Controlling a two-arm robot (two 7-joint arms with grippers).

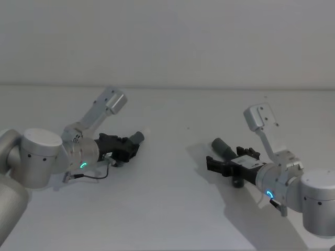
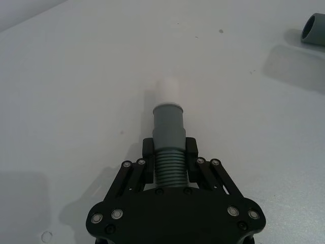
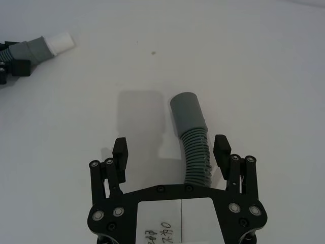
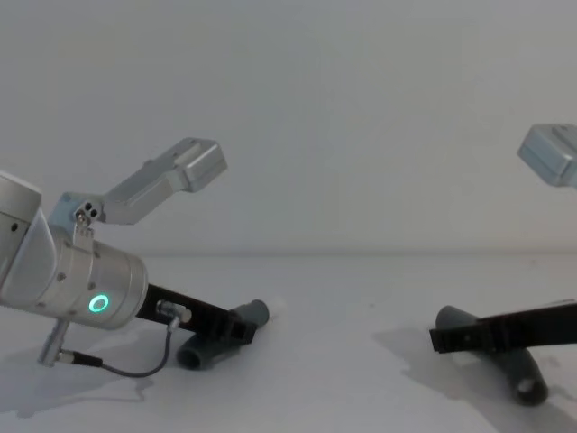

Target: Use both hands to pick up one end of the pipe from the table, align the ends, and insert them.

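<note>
My left gripper is shut on the ribbed part of one pipe piece, low at the table. Its grey cuff and white tube tip point forward past the fingers; in the head view that piece is left of centre. My right gripper stands open around the other pipe piece, which lies on the table closer to one finger. Its open socket cuff points away from the gripper. The head view places this gripper at the right, nearer the camera than the cuff.
The white table runs wide between the two arms, with a bare gap between the pipe ends. A pale wall stands behind the table's far edge. The chest view shows the left pipe piece and the right pipe piece low on the surface.
</note>
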